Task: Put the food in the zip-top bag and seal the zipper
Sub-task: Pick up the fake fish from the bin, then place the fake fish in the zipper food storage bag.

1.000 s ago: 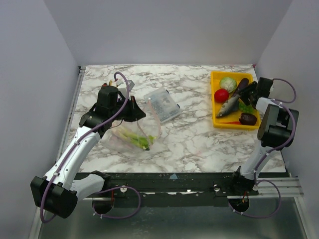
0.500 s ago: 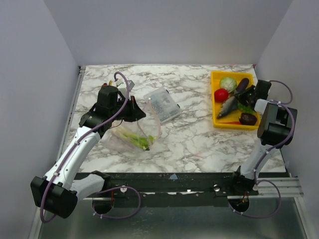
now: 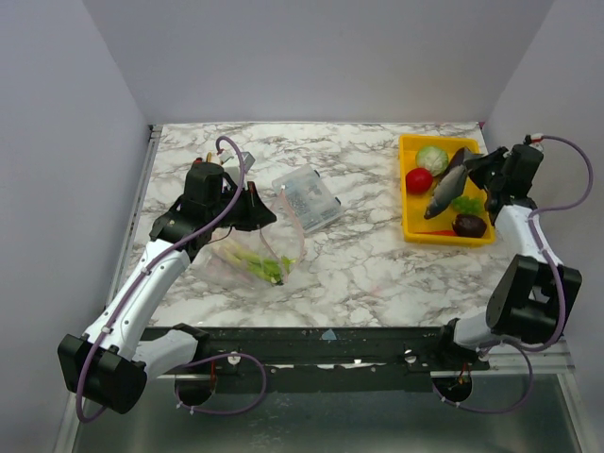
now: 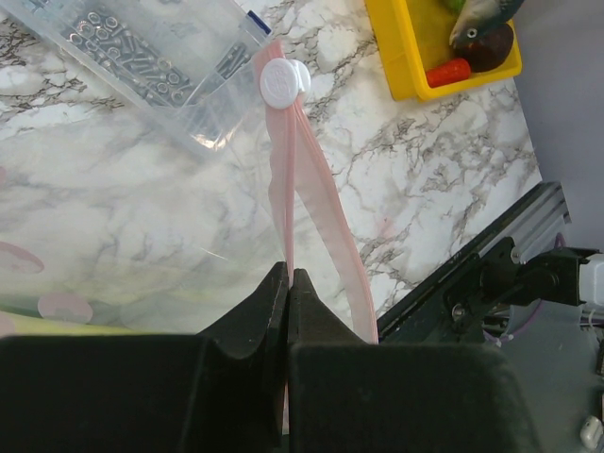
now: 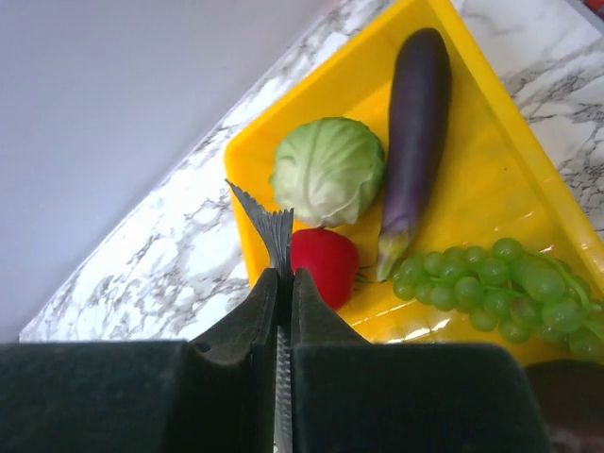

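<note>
Loading — the right gripper (image 5: 283, 281) pinches the fish (image 3: 445, 192) by its tail over the far-right corner tray (image 3: 405, 189). Next: carry it into the zip-top bag (image 3: 247, 262), its zipper (image 4: 300, 179) pinched by the left gripper (image 4: 288, 280).

Bright, even light from overhead, with only soft, faint shadows on the marble table (image 3: 377, 274). A small glare patch sits on the yellow tray (image 5: 491, 170). Both wrist views blur their own dark fingers (image 4: 245, 316)
</note>
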